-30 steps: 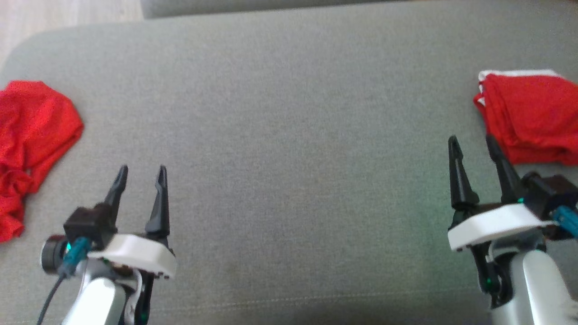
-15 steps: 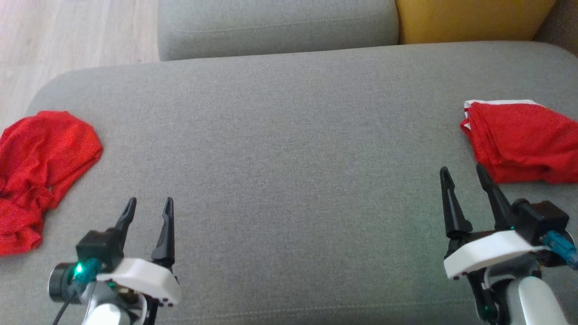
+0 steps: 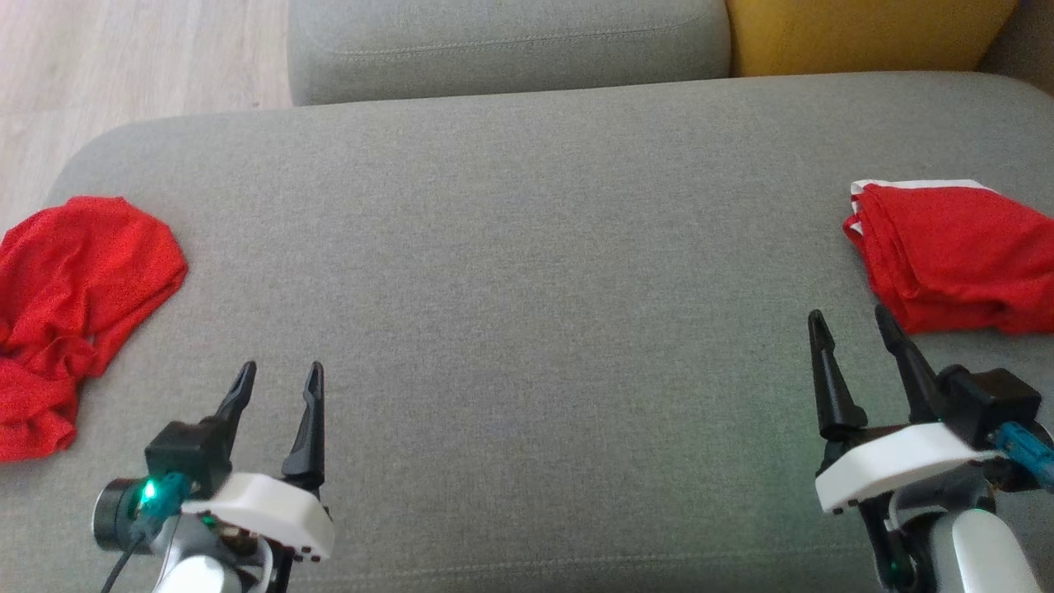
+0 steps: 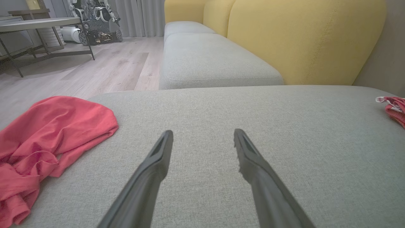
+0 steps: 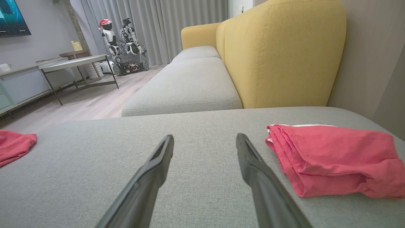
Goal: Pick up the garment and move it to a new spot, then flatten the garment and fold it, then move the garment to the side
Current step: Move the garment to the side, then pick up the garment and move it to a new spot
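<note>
Grey sofa seat (image 3: 527, 247) spread before me, crumpled red garment (image 3: 74, 288) at its left edge, folded red garment (image 3: 955, 255) at its right edge, my left claw (image 3: 280, 375) wide and empty over the cushion, my right claw (image 3: 848, 317) wide, empty, just beside the folded one.

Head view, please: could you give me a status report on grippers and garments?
Left gripper, right gripper: open, empty. Crumpled red garment left, untouched. Folded red garment right. Nothing in the way.

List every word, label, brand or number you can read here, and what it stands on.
None can be read: the crumpled red garment, the folded red garment, the grey sofa seat, the yellow backrest and the wall screen carry no legible text.
</note>
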